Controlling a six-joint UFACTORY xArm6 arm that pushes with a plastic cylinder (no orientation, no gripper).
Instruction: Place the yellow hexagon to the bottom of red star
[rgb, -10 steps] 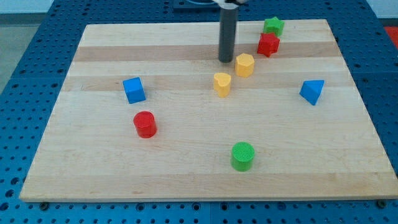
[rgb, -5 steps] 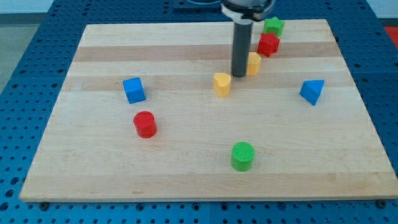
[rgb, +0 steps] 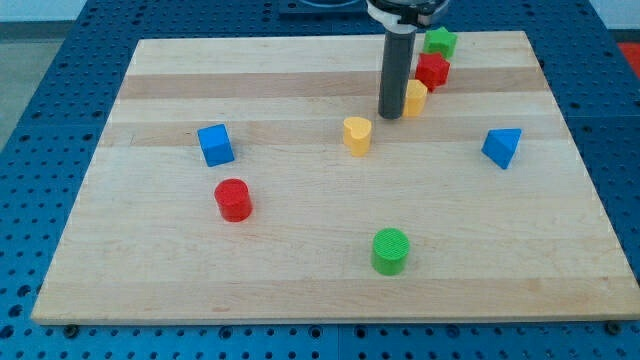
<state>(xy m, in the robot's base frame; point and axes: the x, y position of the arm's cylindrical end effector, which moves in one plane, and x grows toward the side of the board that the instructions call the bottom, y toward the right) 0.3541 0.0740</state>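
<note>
The yellow hexagon (rgb: 415, 98) sits just below and left of the red star (rgb: 432, 71), close to it or touching; the rod hides its left part. My tip (rgb: 391, 114) rests on the board against the hexagon's left side. A second yellow block, heart-shaped (rgb: 357, 134), lies below and left of my tip, apart from it.
A green star (rgb: 439, 41) sits above the red star near the board's top edge. A blue triangular block (rgb: 502, 147) is at the right, a blue cube (rgb: 215, 145) and red cylinder (rgb: 233, 199) at the left, a green cylinder (rgb: 390, 250) near the bottom.
My tip moved right from the hexagon's left side, pushing it a little right and up, closer to the red star.
</note>
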